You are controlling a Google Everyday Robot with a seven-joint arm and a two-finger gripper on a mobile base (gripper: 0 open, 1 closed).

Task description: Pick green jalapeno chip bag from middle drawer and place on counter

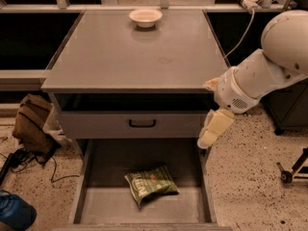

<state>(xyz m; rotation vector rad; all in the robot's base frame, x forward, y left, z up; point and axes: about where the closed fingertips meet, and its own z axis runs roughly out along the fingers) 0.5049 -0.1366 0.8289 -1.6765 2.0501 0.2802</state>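
Observation:
The green jalapeno chip bag (151, 184) lies crinkled on the floor of the open middle drawer (103, 203), near its centre. The counter (130, 57) is the flat grey top of the cabinet above. My gripper (213, 125) hangs pointing down at the end of the white arm (269, 66). It is by the cabinet's right front corner, above the drawer's right wall, up and to the right of the bag and apart from it. It holds nothing.
A white bowl (145, 17) sits at the back of the counter. A shut drawer front with a black handle (142, 123) is above the open drawer. A brown bag (31, 124) and a blue object (14, 214) lie on the floor at left. A wheeled stand (293, 170) is at right.

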